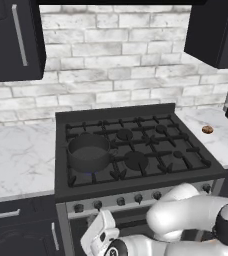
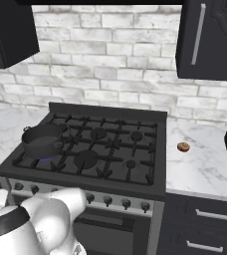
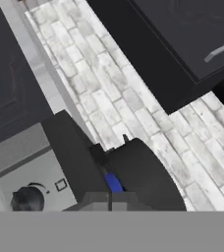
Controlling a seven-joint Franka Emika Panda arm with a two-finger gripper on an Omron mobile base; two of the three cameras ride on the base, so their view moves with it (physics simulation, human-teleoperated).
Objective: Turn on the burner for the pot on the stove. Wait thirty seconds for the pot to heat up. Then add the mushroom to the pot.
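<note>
The pot (image 1: 88,152) sits on the stove (image 1: 136,175) at nine o'clock over a blue-flamed burner (image 1: 92,173); the mushroom (image 1: 207,130) lies on the surface (image 1: 221,137) at three o'clock. Fingers (image 3: 110,202) clenched, grasping nothing.

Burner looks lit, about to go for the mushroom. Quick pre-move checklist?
1. Burner under the pot lit: ok, blue flame shows below the pot.
2. Pot seated on the stove grate, front left: ok.
3. Mushroom located: ok, on the counter right of the stove.
4. Gripper free: ok, shut with nothing between its fingers.
5. Gripper off the knob: ok, fingers clear of it.
6. Thirty-second wait done: cannot tell.
</note>
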